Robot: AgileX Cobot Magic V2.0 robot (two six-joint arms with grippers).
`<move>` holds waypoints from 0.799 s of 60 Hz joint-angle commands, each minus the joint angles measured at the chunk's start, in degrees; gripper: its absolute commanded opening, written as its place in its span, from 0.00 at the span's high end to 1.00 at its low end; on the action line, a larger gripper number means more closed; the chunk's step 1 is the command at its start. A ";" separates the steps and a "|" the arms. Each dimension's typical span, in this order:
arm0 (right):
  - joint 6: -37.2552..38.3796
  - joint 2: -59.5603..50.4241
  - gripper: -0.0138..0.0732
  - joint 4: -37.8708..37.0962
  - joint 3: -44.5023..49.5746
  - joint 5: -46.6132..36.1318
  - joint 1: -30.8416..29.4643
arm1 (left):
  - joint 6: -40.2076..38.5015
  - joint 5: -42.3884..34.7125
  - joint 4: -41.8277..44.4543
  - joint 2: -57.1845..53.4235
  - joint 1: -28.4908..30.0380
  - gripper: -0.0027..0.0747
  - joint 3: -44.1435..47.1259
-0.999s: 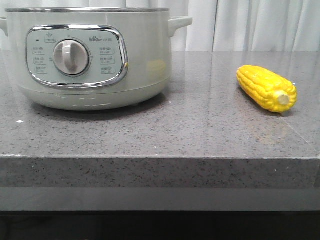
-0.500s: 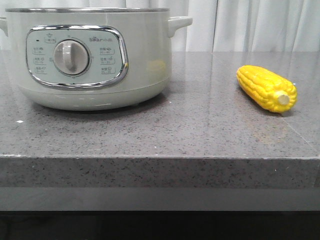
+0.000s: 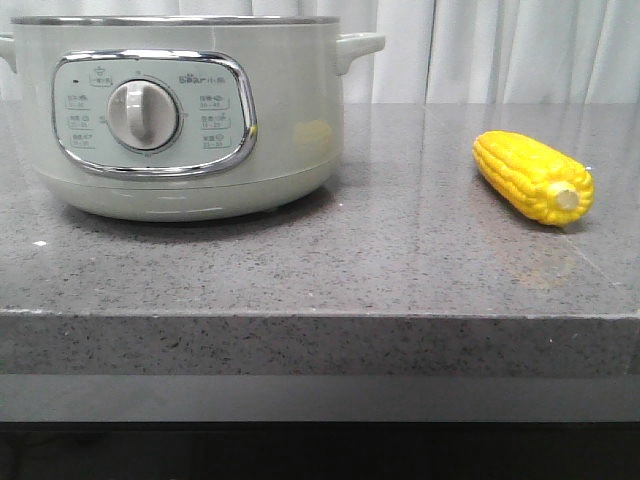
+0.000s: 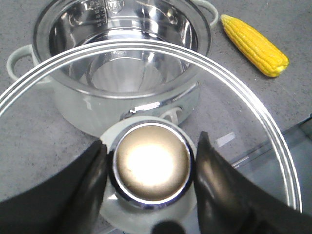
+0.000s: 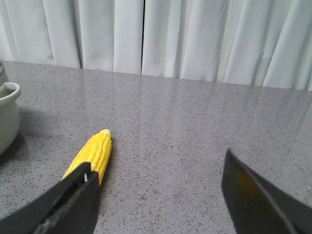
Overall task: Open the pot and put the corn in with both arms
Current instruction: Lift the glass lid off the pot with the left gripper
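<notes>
Right pincer (image 5: 158, 195) spread wide, empty, nearer the corn (image 5: 91, 156), which lies lower left w/ long axis running diagonally. Left pincer (image 4: 151, 168) pinches lid knob (image 4: 151, 164) in front of open pot (image 4: 122, 58).

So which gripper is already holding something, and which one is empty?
The left gripper is clamped on the glass lid's round knob, lid held in front of the open pot. The right gripper is open and empty, over the counter by the corn.
</notes>
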 commanded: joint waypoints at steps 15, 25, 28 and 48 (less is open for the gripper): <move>-0.46 6.49 0.22 0.47 -1.99 -4.37 -0.20 | -1.19 -7.91 -2.11 -14.73 -0.31 0.68 8.68; -0.46 16.29 0.22 6.48 -6.87 -1.34 0.11 | -1.19 -8.02 -2.11 -16.59 -0.31 0.68 10.22; -0.46 20.74 0.22 7.59 -9.51 1.08 0.67 | -1.19 -8.13 -2.11 -16.59 -0.31 0.68 10.22; -0.46 48.76 0.22 12.35 -28.14 10.09 6.49 | -1.19 -9.10 -2.11 -16.59 -0.31 0.70 10.22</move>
